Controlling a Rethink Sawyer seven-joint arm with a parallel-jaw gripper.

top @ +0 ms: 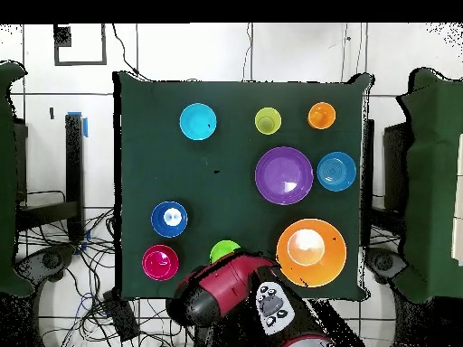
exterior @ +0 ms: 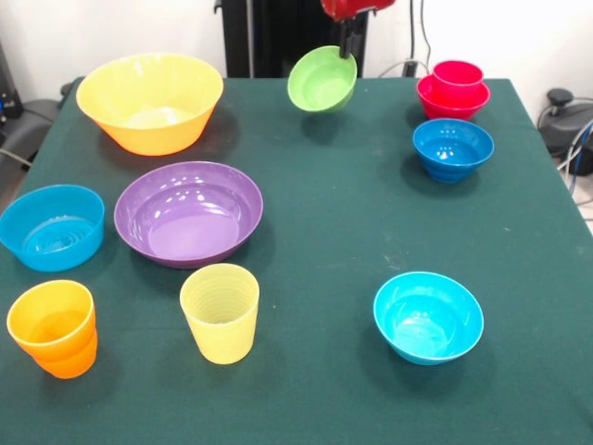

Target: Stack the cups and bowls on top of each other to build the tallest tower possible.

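Above the far edge of the green table point(exterior: 315, 204), the gripper point(exterior: 347, 42) pinches the rim of the lime green bowl point(exterior: 321, 80), which hangs tilted in the air. Only one small stack exists: a red cup point(exterior: 458, 74) nested in a red bowl point(exterior: 451, 98). Everything else sits loose and apart: dark blue bowl point(exterior: 452, 148), cyan bowl point(exterior: 428, 316), purple bowl point(exterior: 188, 212), large yellow-orange bowl point(exterior: 150, 101), light blue bowl point(exterior: 52, 226), orange cup point(exterior: 54, 327), yellow cup point(exterior: 220, 311). Most stacking remains undone.
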